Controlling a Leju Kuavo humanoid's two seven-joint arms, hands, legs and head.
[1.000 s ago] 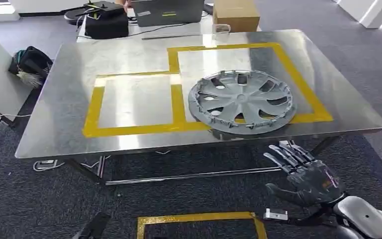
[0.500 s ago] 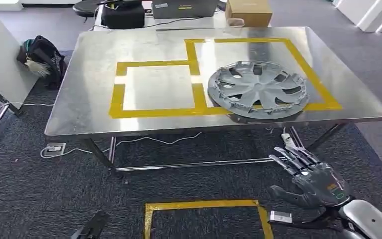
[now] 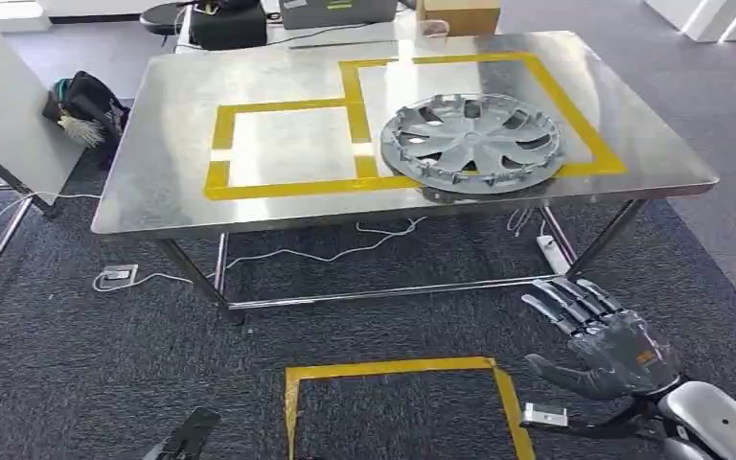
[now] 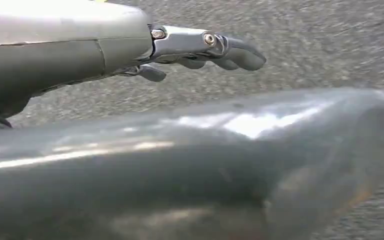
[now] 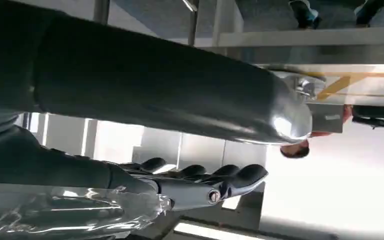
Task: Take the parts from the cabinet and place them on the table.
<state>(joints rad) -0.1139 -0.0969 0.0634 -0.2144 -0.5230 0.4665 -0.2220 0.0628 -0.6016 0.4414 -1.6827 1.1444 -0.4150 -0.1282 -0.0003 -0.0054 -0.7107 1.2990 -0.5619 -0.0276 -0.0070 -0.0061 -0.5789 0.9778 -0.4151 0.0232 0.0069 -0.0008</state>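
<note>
Grey wheel cover (image 3: 472, 145) on the steel table (image 3: 153, 192), across yellow tape outline (image 3: 287, 183); right hand (image 3: 602, 345) low, fingers (image 3: 561, 299) spread.

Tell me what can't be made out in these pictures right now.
- Left hand, left wrist view: a blurred silver arm covers much of the picture; the fingers in sight hold nothing.
- Box, head view: cut off by the top edge.
- Under the hubcap, head view: hidden by the hubcap itself.

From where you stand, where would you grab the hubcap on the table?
Probably the near rim of the hubcap: it lies flat, close to the near edge of the table, so the open right hand could come from in front.
</note>
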